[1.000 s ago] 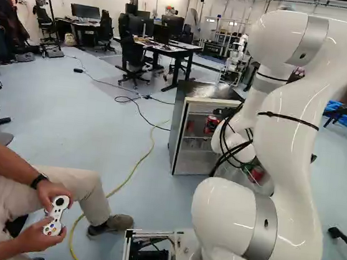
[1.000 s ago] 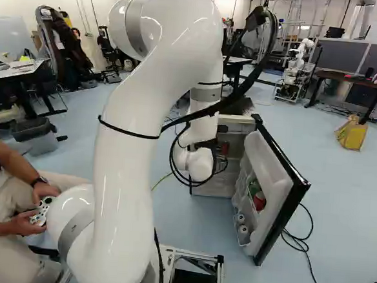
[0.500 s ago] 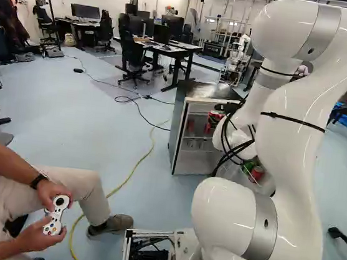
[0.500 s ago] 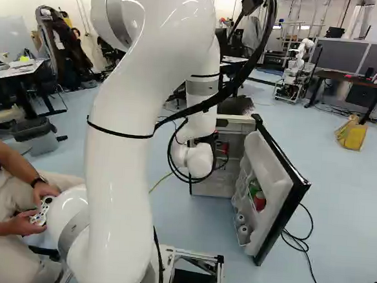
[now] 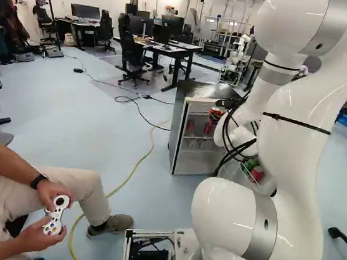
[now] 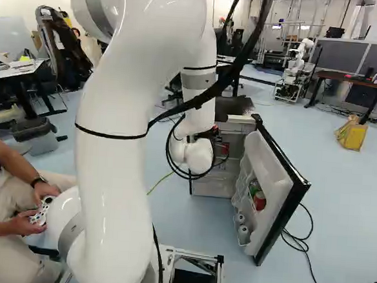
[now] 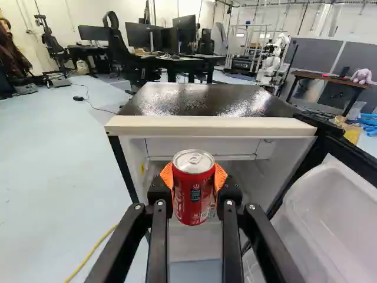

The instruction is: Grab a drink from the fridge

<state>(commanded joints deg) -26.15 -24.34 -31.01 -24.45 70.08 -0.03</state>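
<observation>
Gripper [image 7: 194, 175] is clamped on the red can [image 7: 194, 203], orange pads [image 7: 166, 175] bearing on opposite sides, presumably to prevent tipping. We hold it upright before the open fridge [image 7: 209, 126]; its door [image 6: 270, 173] stands wide, which we judge gives clearance for withdrawal.

Fridge [image 5: 193, 91] open beyond arm [image 5: 290, 175], red cans [image 5: 208, 128] inside.

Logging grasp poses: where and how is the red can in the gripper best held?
Probably mid-body, coming in level, one finger each side: the red can is upright, its wall round and straight, its lid flat. The gripper has it about so.
</observation>
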